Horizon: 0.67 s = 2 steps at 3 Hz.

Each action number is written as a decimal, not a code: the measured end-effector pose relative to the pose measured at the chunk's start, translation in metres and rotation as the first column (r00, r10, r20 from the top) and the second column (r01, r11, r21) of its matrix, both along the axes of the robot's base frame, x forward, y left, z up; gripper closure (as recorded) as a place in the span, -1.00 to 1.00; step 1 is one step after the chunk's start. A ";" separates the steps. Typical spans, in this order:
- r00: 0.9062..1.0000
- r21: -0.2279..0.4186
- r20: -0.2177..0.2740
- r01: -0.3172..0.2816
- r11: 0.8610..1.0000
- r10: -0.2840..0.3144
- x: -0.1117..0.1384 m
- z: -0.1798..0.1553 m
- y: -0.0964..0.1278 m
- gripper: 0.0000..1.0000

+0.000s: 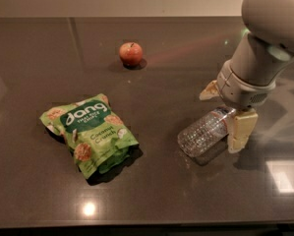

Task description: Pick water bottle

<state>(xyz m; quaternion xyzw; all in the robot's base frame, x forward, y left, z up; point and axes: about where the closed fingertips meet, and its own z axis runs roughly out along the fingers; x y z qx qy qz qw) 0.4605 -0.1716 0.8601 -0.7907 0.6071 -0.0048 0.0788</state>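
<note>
Water bottle (201, 133): on its side, right of green snack bag (90, 132). Gripper (224, 118): at the bottle's neck end, fingers spread either side, not clenched.

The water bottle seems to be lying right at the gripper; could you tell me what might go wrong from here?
The water bottle lies on its side on the table, so a nudge from one of the fingers could roll it away. The gripper sits open around the bottle's neck end, not its middle; closing there may let the bottle slip out or swing down when lifted.
</note>
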 end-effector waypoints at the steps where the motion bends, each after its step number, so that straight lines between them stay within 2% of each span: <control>1: 1.000 -0.004 -0.007 -0.029 1.000 0.029 -0.004 -0.006 -0.003 -0.19; 2: 0.999 -0.009 -0.011 -0.051 0.999 0.051 -0.007 -0.008 -0.006 0.28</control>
